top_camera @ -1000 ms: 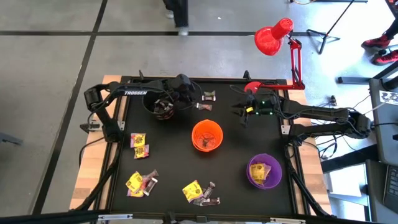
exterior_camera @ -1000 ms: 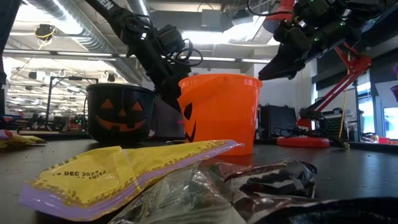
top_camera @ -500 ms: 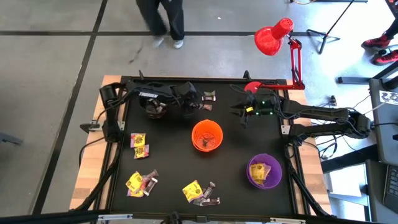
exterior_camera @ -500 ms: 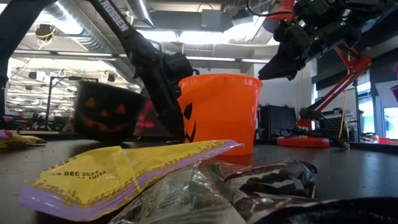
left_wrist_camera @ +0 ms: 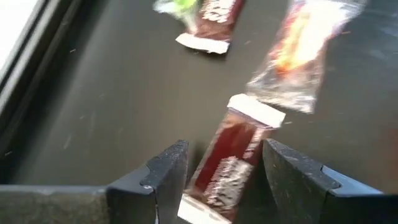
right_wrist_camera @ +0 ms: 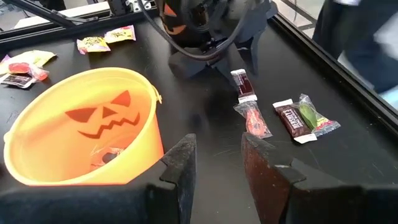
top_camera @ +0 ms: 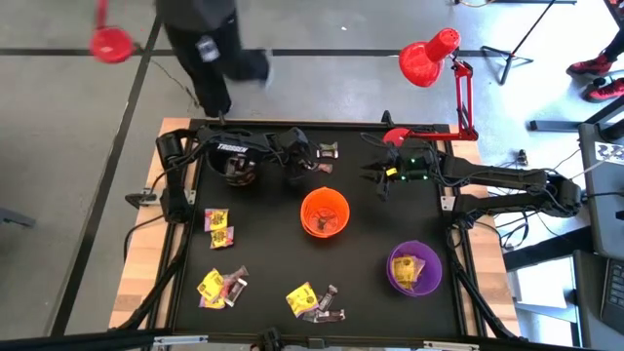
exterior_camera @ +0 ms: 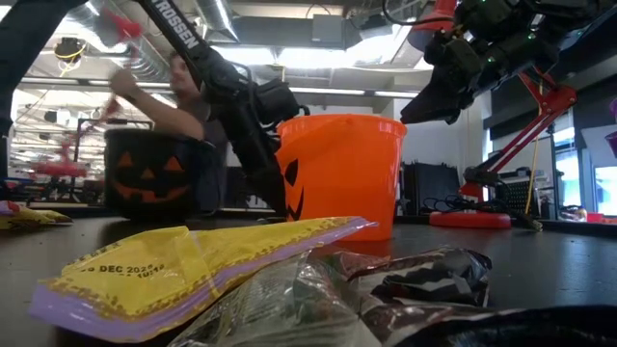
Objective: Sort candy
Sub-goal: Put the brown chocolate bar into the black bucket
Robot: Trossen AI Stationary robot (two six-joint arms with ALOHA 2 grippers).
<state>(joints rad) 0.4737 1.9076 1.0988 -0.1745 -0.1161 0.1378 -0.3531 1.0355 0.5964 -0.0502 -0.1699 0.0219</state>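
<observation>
My left gripper is low over the table's far middle, open. Its fingers stand on either side of a dark brown candy that lies flat on the black mat. Whether they touch it I cannot tell. Just beyond lie a clear orange-red candy and another brown candy. The black cup sits under the left arm. The orange cup stands mid-table and the purple cup near right. My right gripper hangs open above the table, right of the orange cup.
Yellow and dark candies lie in small heaps at the left, near left and near middle. A red lamp stands at the far right corner. A person moves just beyond the far edge.
My left gripper has come down toward the table beside the far candies and tipped steeper. The black cup has slid a little toward the table's left edge. A person has walked leftward along the far side.
</observation>
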